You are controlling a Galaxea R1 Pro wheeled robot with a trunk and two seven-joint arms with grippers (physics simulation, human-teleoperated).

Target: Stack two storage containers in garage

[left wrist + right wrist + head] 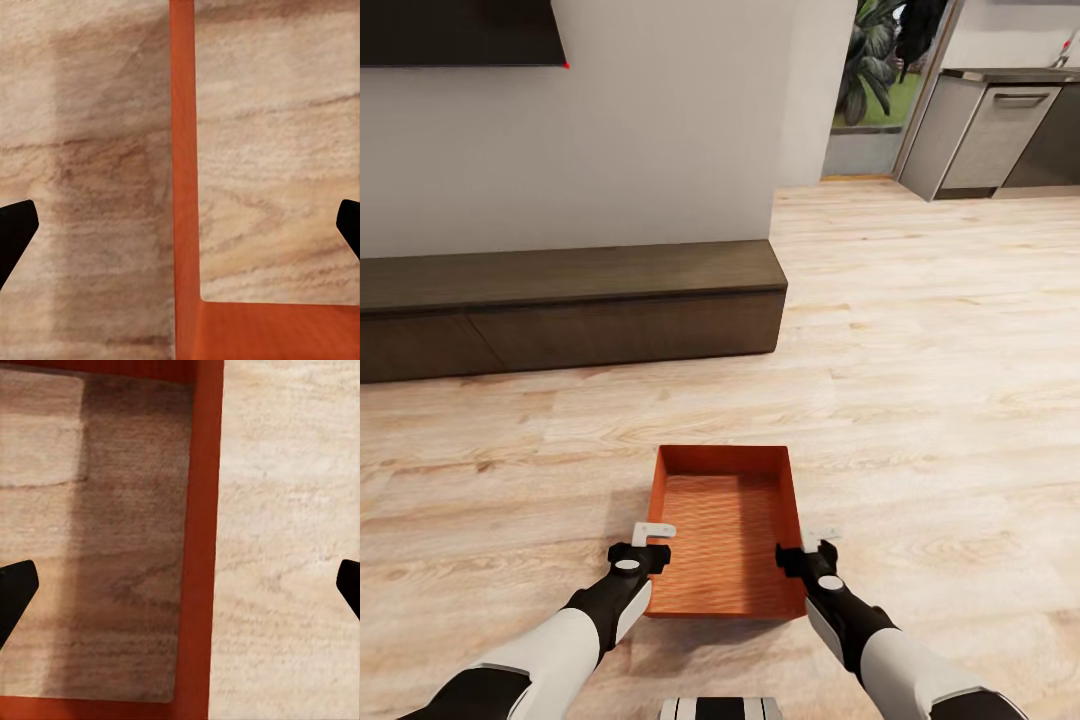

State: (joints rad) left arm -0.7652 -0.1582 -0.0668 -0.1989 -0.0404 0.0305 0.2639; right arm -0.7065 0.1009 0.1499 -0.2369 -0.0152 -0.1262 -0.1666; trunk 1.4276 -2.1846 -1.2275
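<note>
One orange-red open-top storage container (pixel 725 530) rests on the pale wood-plank living room floor (pixel 920 400), just ahead of me. My left gripper (pixel 650 540) is open and straddles the container's left long wall (pixel 184 150), with the black fingertips (pixel 15 232) far apart on either side. On the other side, my right gripper (pixel 818 545) is open astride the right long wall (pixel 204 547), its fingertips (pixel 15 589) wide of the wall. The right wrist view looks down onto the textured bottom (pixel 127 547) of the container. Neither gripper's fingers touch the walls.
A long low dark-brown cabinet (pixel 570 300) runs along the white wall (pixel 660 120) ahead on the left, under a black TV (pixel 460 30). Wood floor stretches to the right toward grey kitchen units (pixel 1000 140) and a glass opening with plants (pixel 875 70).
</note>
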